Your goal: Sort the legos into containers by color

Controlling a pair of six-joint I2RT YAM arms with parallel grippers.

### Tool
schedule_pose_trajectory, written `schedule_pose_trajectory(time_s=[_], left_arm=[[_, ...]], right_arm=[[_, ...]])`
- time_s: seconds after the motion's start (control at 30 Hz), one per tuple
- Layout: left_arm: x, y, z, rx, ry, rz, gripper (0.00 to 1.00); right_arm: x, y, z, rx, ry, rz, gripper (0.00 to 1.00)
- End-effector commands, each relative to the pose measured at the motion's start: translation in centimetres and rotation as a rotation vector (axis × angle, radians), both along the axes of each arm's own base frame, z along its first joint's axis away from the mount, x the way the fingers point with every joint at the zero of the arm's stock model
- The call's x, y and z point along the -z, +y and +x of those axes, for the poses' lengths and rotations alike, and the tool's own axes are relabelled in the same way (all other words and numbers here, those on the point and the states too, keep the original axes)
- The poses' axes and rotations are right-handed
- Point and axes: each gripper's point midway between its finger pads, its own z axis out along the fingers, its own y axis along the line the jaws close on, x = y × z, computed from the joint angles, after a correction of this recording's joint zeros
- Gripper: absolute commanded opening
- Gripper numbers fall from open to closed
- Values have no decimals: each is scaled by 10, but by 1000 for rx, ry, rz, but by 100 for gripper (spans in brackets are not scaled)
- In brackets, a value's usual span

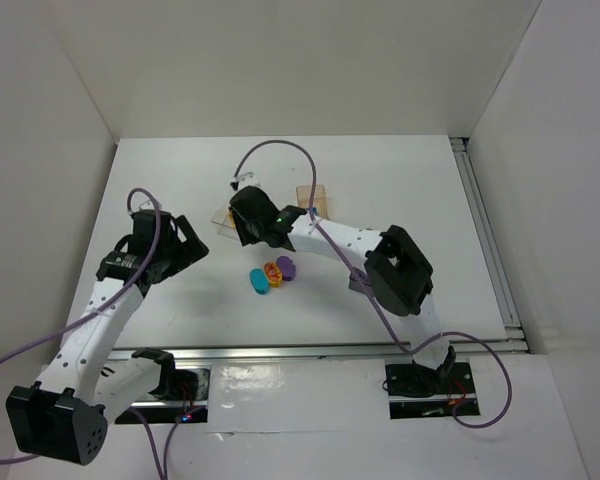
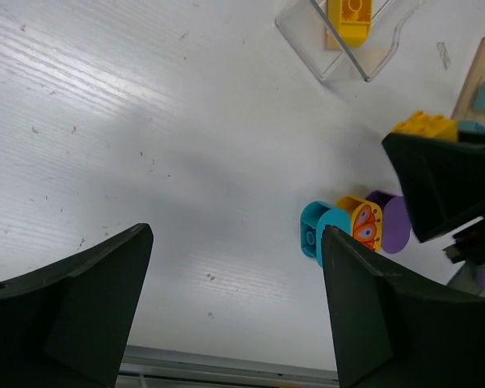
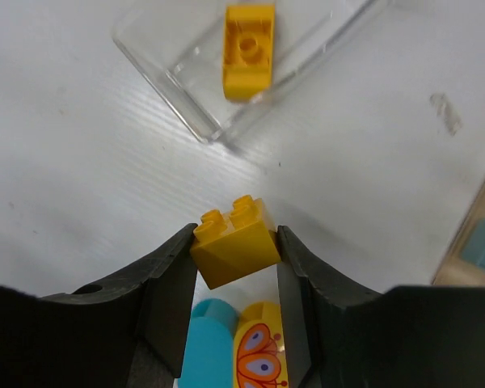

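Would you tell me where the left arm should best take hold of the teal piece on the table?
Probably from above, the left gripper's fingers closing on the teal piece's two ends: one long side lies against the butterfly piece, leaving no gap for a finger, while both ends look free.

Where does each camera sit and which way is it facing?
Top external: above and behind, looking down on the table; both arms show.
Left wrist: on the left arm, looking down; open left tool frames the view.
Right wrist: on the right arm, looking down; right tool shut on a yellow brick.
Wrist views share the clear tray and teal piece.
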Motion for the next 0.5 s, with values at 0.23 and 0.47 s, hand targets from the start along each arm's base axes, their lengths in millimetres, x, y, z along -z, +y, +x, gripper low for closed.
schedule_pose_trajectory(time_s=[0.23,0.47], left_arm=[[-23,3,11,17,-51,-7,92],[-25,8,11,12,-50,6,93]], right_arm=[[-63,41,76,24,-144,123,33],[-62,58,114,34,-152,178,54]])
